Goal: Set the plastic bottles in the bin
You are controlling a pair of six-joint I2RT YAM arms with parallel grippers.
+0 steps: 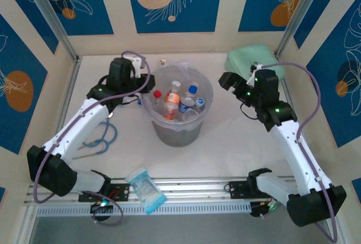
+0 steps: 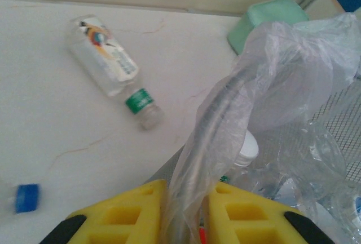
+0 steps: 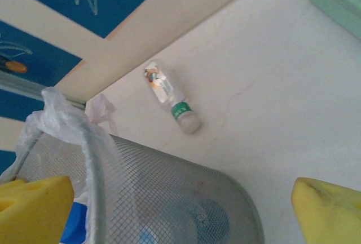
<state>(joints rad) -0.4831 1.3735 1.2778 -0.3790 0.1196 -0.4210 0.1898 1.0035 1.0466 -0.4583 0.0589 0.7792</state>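
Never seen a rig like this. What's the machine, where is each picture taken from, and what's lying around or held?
Two robot arms, left and right, are bolted to a table. One picture looks down from above; the other two come from a camera on each wrist, showing its yellow fingers. The bin, lined with a clear bag, holds several plastic bottles. The left gripper is shut on the bin's rim and bag. The right gripper is open, holding nothing. Two loose bottles lie on the table. A mint-green case sits at the far right; a blue-and-white packet at the near edge.
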